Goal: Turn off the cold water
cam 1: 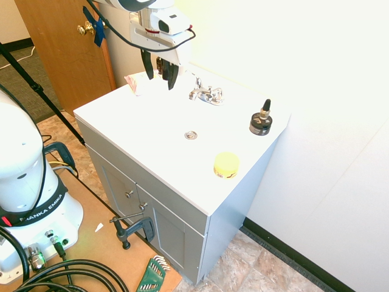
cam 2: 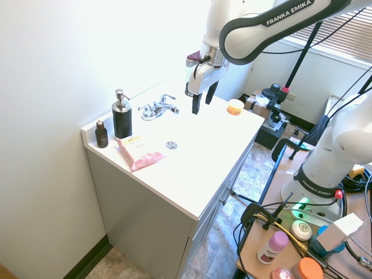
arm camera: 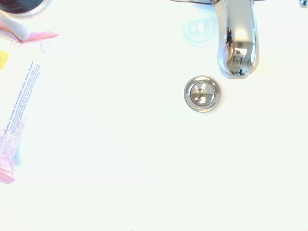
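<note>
Gripper (cam 2: 204, 106) hangs above the sink top (cam 2: 203, 157), its fingers apart and holding nothing, probably so they can push the cold lever (cam 2: 167, 97), right of the spout (cam 2: 171, 107), on the jar's (cam 2: 235, 107) side

Tap (cam 2: 157, 109) at sink's back; right lever (cam 2: 167, 97) on its jar side. Drain (cam 2: 171, 145) before the spout. Pump (cam 2: 122, 118) beside tap, dropper bottle (cam 2: 101, 135) beyond pump. Pink pack (cam 2: 138, 153) nearer camera than tap. Gripper (cam 2: 204, 106) open, above the sink top.
</note>
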You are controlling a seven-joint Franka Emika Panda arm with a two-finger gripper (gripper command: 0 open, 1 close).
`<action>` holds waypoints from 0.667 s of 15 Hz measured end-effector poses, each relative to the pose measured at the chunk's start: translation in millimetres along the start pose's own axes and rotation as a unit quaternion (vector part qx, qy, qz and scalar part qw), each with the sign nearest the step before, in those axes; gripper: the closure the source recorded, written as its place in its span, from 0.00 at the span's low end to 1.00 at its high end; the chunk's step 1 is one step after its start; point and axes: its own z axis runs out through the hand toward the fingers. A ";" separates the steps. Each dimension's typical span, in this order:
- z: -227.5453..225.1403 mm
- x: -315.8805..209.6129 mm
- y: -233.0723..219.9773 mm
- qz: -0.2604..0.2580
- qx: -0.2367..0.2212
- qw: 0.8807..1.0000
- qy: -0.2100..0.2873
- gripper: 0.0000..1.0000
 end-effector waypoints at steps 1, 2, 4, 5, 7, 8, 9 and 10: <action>0.4 0.0 0.0 0.000 0.000 1.000 0.000 0.00; 0.4 0.5 0.1 0.003 0.000 1.000 0.000 0.00; -0.9 13.5 -2.1 0.023 0.004 0.999 0.022 0.00; 0.2 26.2 -5.5 0.042 0.005 0.998 0.040 0.00; 9.7 57.9 -18.5 0.090 -0.002 0.993 0.081 0.00; 18.8 75.0 -26.7 0.112 -0.011 0.988 0.101 0.00; 27.6 90.8 -36.1 0.131 -0.020 0.985 0.114 0.00; 35.1 104.0 -45.2 0.143 -0.023 0.982 0.120 0.00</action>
